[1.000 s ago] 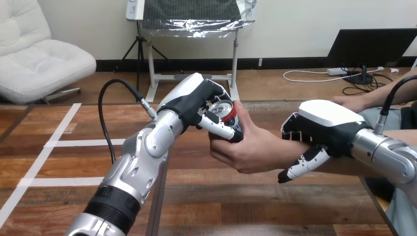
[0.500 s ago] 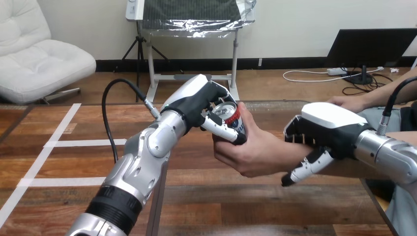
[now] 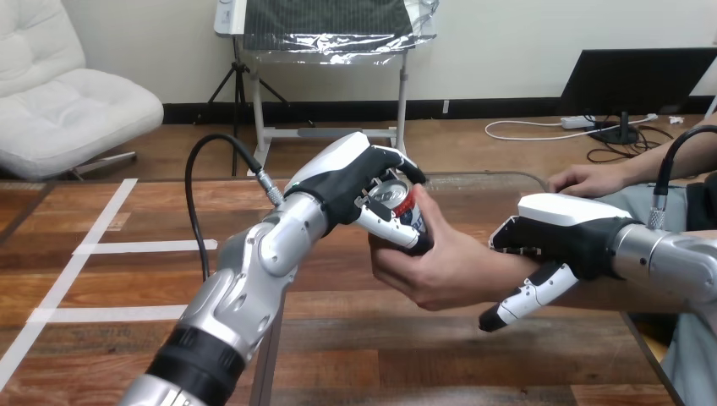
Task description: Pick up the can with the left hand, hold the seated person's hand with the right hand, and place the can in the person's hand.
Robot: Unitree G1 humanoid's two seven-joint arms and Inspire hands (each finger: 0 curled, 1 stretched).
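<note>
Right now my left hand point(image 3: 342, 179) is opening to let go of the can point(image 3: 391, 195), fingers curled over its far side and thumb laid across its near side. The can sits raised above the table point(image 3: 423, 347), its top showing between my fingers. Just to the right of the can and under it, the person's hand point(image 3: 448, 266) cups its lower part, so the person has hold of it as I let go. Further right of the can, my right hand point(image 3: 562, 233) opens around the person's forearm, fingers over the top, thumb beneath.
</note>
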